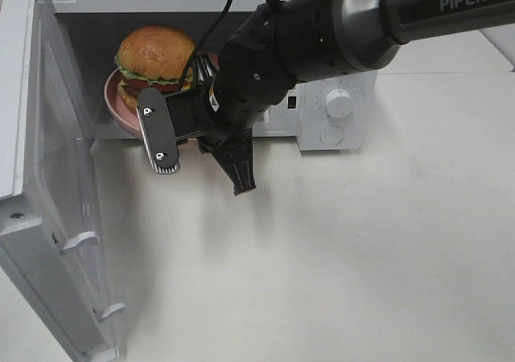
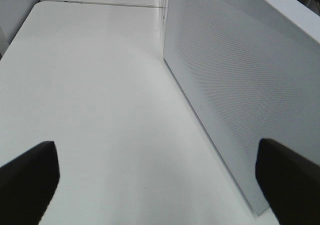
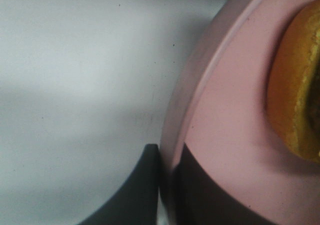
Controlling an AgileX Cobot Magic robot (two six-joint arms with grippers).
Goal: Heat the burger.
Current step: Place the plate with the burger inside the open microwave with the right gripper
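The right claw (image 3: 167, 150) pinches the rim of the pink plate (image 3: 230, 110) inside the open microwave (image 1: 362, 129); the left claw (image 2: 156, 150) is spread wide. Withdrawing before letting go could drag it out, toppling the burger (image 1: 157, 52).

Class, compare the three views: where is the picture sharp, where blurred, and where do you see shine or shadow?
Exterior high view: sharp, evenly lit, shine on the bun of the burger, faint shadow on the table under the arm. Left wrist view: the left fingers are dark, soft-edged blurs. Right wrist view: too close, so the pink plate and right fingers are out of focus.
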